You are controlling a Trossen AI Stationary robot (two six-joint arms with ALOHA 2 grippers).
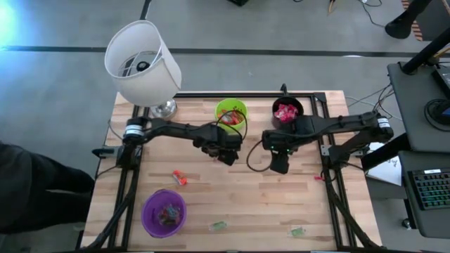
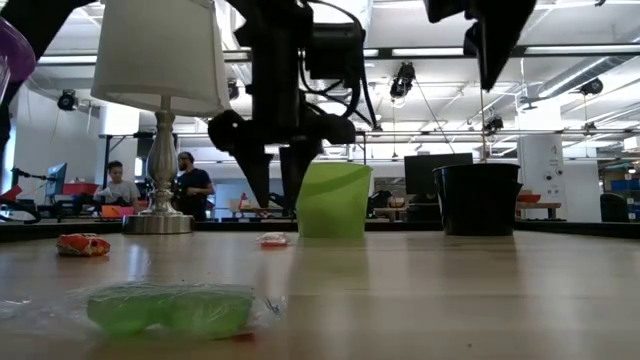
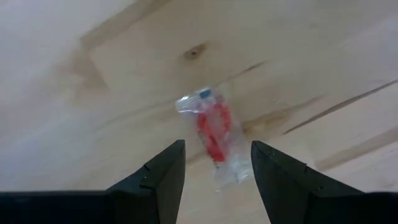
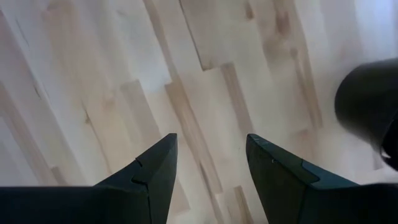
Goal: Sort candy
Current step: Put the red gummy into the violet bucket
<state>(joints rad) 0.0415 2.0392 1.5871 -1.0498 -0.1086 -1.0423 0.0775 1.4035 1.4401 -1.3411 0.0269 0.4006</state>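
A red candy in a clear wrapper point(image 3: 214, 134) lies flat on the wooden table, small in the low view point(image 2: 272, 239). My left gripper point(image 3: 216, 144) is open and hovers just above it point(image 2: 275, 205), one finger on each side, touching nothing. In the high view the left gripper point(image 1: 226, 156) hides this candy. My right gripper point(image 4: 211, 137) is open over bare wood point(image 1: 279, 167), raised high point(image 2: 490, 60). Other candy lies loose: a red-orange piece point(image 1: 180, 177), a green one point(image 1: 219, 225) and another green one point(image 1: 298, 230).
A green cup point(image 1: 230, 112) and a black cup point(image 1: 287, 111) holding pink-red candy stand at the far side. A purple cup point(image 1: 164, 213) with candy sits near the front left. A white-shaded lamp point(image 1: 144, 63) stands at the far left corner. People sit beyond the table.
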